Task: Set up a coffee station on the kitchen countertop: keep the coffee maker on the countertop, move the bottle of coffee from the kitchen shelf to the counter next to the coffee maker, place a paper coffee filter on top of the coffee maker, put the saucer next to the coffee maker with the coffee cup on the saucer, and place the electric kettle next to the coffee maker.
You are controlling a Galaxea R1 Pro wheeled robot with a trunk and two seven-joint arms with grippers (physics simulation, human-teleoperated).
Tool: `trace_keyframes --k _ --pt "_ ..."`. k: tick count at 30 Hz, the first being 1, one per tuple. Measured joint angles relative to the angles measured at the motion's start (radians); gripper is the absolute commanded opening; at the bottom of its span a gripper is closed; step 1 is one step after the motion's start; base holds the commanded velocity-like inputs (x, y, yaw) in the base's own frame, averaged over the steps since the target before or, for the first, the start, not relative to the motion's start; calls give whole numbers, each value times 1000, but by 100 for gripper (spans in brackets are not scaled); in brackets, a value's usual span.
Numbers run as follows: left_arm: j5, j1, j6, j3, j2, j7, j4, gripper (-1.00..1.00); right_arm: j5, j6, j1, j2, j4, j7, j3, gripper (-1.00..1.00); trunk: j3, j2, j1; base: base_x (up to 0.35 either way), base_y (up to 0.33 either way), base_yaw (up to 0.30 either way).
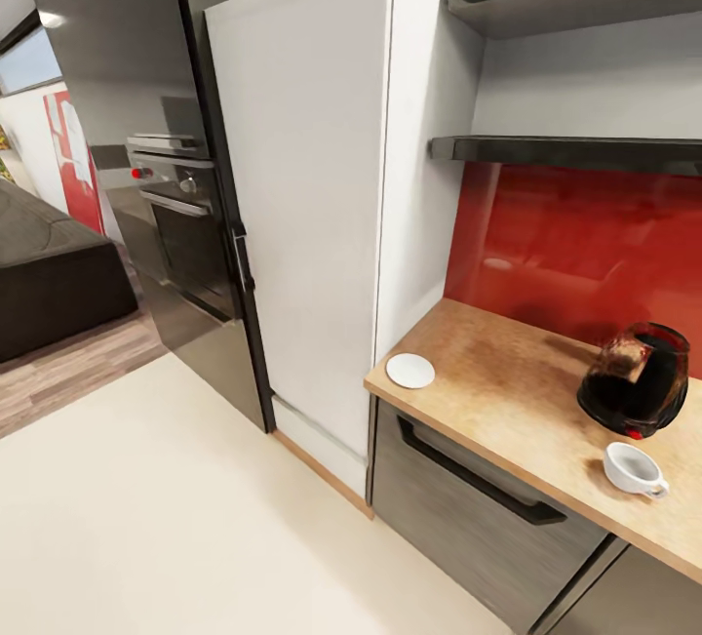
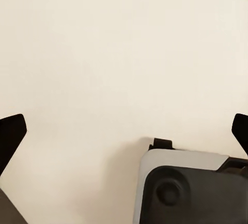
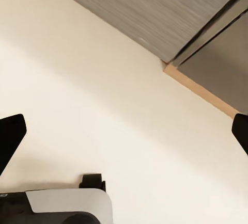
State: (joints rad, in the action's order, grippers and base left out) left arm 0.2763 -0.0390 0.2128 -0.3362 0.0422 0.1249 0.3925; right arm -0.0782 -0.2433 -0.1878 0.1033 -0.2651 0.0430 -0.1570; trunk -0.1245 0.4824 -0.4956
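On the desk (image 1: 507, 391) sit the saucer (image 1: 410, 371), the electric kettle (image 1: 636, 379) and, just beside it, the coffee cup (image 1: 633, 468). The left tool (image 2: 124, 136) is spread wide over the floor (image 2: 103, 53), holding nothing; the right tool (image 3: 124, 136) likewise.

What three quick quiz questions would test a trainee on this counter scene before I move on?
1. True or false: the cup sits on the saucer.
2. Which is nearest the kettle? A) saucer B) cup C) oven
3. Fill in: the wall behind the countertop is coloured ____.

Key: 1. False, they lie apart, the saucer at the counter's end by the tall white cabinet. 2. B. 3. Red.
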Motion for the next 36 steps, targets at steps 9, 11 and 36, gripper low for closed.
trace_keyframes --k 9,11,36 --pt "2 -26 1 8 1 0 102 100 2 1 0 -18 -66 5 2 100 0 0 0 0 0 0" --pt "1 -55 -1 7 0 -6 150 100 2 2 -1 -57 -141 6 2 100 0 0 0 0 0 0" --pt "-36 -577 -231 0 -36 -308 290 100 9 433 -231 -277 -934 -2 352 100 0 0 0 0 0 0"
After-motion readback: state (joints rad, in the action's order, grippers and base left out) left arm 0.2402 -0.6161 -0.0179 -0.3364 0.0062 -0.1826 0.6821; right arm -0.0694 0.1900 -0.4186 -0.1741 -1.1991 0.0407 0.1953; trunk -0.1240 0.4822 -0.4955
